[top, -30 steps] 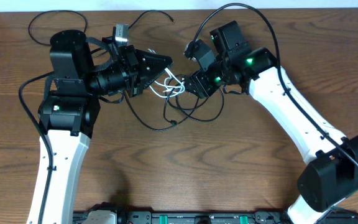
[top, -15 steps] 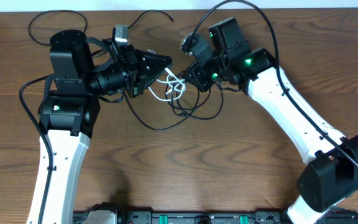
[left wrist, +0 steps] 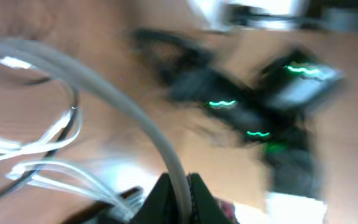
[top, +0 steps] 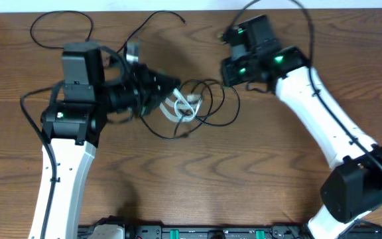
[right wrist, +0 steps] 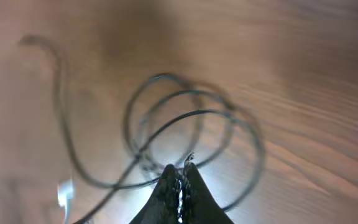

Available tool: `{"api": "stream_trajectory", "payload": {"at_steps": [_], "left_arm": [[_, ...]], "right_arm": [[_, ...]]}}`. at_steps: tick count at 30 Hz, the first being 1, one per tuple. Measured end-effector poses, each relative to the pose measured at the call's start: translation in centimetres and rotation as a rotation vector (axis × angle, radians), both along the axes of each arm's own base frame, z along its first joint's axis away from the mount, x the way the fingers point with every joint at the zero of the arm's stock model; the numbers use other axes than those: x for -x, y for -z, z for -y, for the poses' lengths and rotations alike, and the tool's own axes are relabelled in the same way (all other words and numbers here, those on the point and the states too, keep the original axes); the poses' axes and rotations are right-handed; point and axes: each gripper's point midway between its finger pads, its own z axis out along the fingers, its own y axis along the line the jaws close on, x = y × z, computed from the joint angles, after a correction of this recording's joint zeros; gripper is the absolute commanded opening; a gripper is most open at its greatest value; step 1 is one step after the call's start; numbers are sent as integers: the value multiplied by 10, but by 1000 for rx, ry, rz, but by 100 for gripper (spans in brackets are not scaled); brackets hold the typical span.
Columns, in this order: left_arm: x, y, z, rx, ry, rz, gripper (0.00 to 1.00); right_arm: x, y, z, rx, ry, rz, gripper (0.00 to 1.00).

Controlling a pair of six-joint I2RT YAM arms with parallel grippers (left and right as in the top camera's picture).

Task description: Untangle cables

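Note:
A white cable (top: 181, 106) lies bunched in loops at the table's middle, and my left gripper (top: 171, 88) is shut on it. In the left wrist view the white cable (left wrist: 135, 118) curves down between the closed fingers of the left gripper (left wrist: 180, 183). A thin black cable (top: 208, 124) coils in loops just right of the white one and overlaps it. My right gripper (top: 225, 77) hangs above and right of those coils. In the right wrist view the right gripper (right wrist: 180, 168) is shut, and the blurred black cable (right wrist: 160, 76) loops meet at its tips.
Another thin black cable (top: 33, 30) loops at the back left, and one strand (top: 158, 13) trails along the back edge. The left arm's thick wire (top: 24, 106) hangs at the left. The right arm (left wrist: 253, 118) shows blurred, with green lights, in the left wrist view.
My right gripper has closed and pulled up and to the right, leaving the black loops much as they were. The left gripper has shifted slightly, still holding the white cable.

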Motion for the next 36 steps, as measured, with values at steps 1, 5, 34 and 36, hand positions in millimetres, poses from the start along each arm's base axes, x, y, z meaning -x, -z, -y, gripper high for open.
{"api": "stream_trajectory", "payload": {"at_steps": [1, 5, 34, 36], "left_arm": [[7, 23, -9, -78, -40, -84, 8], [9, 47, -25, -204, -99, -131, 8], [-13, 1, -6, -90, -10, 139, 8], [-13, 1, -6, -89, -10, 139, 8]], "right_arm": [[-7, 1, 16, 2, 64, -15, 1], [-16, 4, 47, -4, 161, -49, 1], [38, 9, -38, -227, 344, -369, 99], [37, 18, -39, -224, 372, -400, 99]]}}
